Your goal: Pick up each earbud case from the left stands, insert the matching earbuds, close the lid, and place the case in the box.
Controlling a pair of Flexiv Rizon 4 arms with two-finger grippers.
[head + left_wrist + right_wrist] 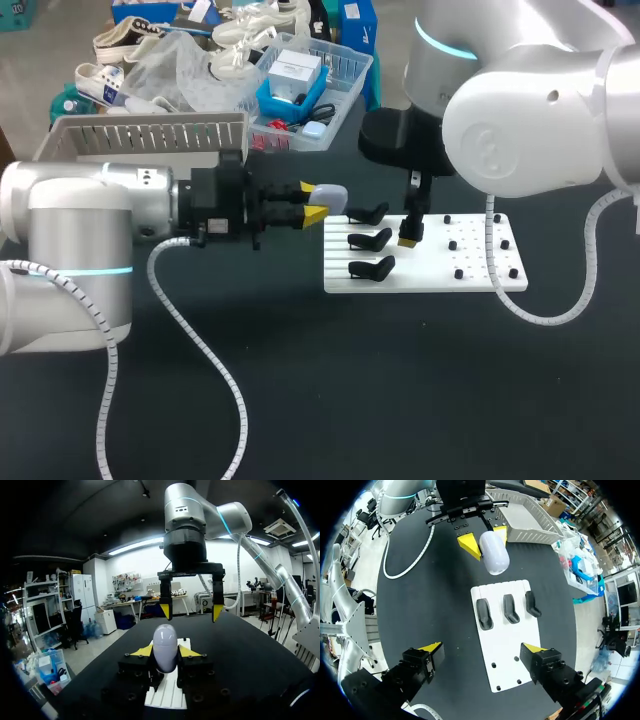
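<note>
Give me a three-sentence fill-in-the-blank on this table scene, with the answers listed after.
1. The left gripper holds the earbud case between its ____ fingertips.
2. The white board carries ____ black stands, all empty.
3. The right gripper hovers above the board with its fingers ____.
Missing words: yellow; three; open.

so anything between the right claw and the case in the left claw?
Nothing visible. Right claw hangs open ahead of the case, only air between them; the black stands sit below, on the white board.
</note>
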